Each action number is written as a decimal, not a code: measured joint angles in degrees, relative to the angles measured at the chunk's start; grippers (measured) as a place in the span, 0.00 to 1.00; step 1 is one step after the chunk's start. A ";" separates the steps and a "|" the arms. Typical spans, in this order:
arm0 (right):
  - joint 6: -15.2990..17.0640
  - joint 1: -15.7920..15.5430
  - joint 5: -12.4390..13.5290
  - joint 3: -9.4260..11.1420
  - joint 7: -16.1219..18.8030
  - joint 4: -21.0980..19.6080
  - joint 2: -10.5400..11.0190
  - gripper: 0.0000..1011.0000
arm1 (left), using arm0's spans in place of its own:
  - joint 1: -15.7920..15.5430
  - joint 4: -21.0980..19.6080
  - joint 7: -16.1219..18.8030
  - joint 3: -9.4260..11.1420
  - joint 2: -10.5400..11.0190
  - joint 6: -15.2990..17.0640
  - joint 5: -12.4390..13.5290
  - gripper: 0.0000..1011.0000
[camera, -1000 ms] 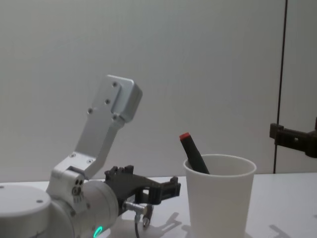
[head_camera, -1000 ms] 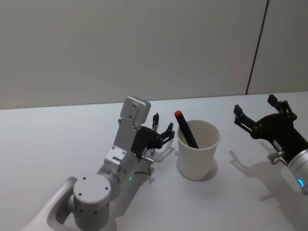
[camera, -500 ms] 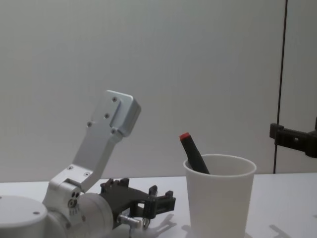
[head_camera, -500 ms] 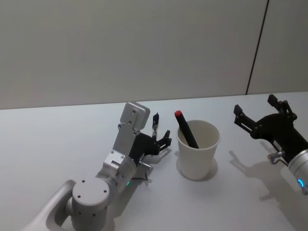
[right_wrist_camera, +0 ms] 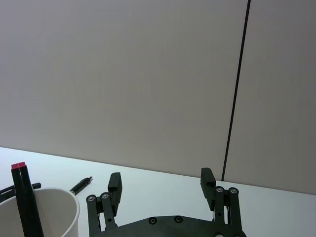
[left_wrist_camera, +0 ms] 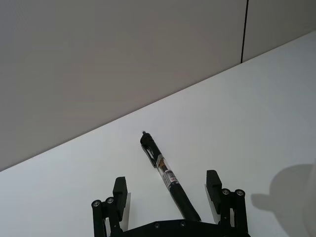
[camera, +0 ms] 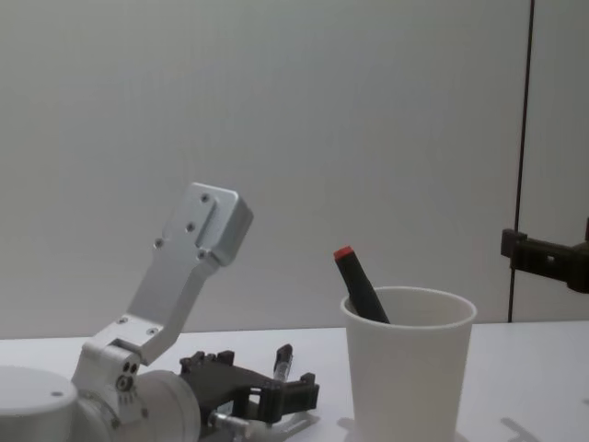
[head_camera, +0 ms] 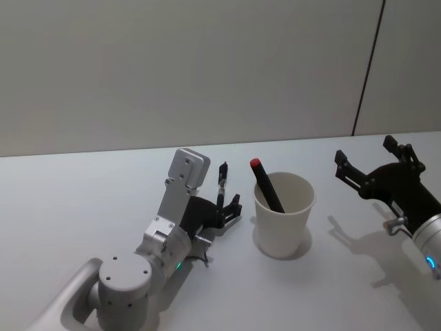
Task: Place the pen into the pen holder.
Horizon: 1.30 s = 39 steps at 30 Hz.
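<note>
A black pen (head_camera: 221, 182) (left_wrist_camera: 165, 173) lies on the white table just left of the pen holder; its tip (camera: 283, 354) also shows in the chest view. My left gripper (head_camera: 227, 205) (left_wrist_camera: 167, 180) (camera: 276, 385) is down near the table and open, with one finger on each side of the pen's near end and not gripping it. The pen holder (head_camera: 284, 219) (camera: 406, 368) (right_wrist_camera: 47, 213), a white paper cup, stands upright with a black red-capped marker (head_camera: 266, 185) (camera: 360, 286) leaning inside. My right gripper (head_camera: 365, 156) (right_wrist_camera: 160, 177) hovers open and empty to the cup's right.
The white table (head_camera: 83, 200) runs back to a plain grey wall with a dark vertical seam (head_camera: 367, 69). My left arm's silver wrist link (head_camera: 185, 181) (camera: 189, 258) rises above the table left of the cup.
My left gripper has dropped toward the table, so its open fingers now straddle the pen. The right arm, cup and marker have not moved.
</note>
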 joint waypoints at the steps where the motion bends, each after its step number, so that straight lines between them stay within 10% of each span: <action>1: 0.00 0.00 0.00 0.00 0.00 0.00 0.00 0.99 | -0.02 0.02 -0.14 -0.06 0.00 0.28 -0.14 0.99; 21: 0.00 0.00 0.00 0.00 0.00 0.00 0.00 0.99 | -0.59 0.73 -1.38 -0.99 -0.26 4.00 -2.10 0.99; 39: 0.00 0.00 0.00 0.00 0.00 0.00 0.00 0.99 | -0.70 0.90 -1.49 -1.17 -0.35 4.67 -2.38 0.79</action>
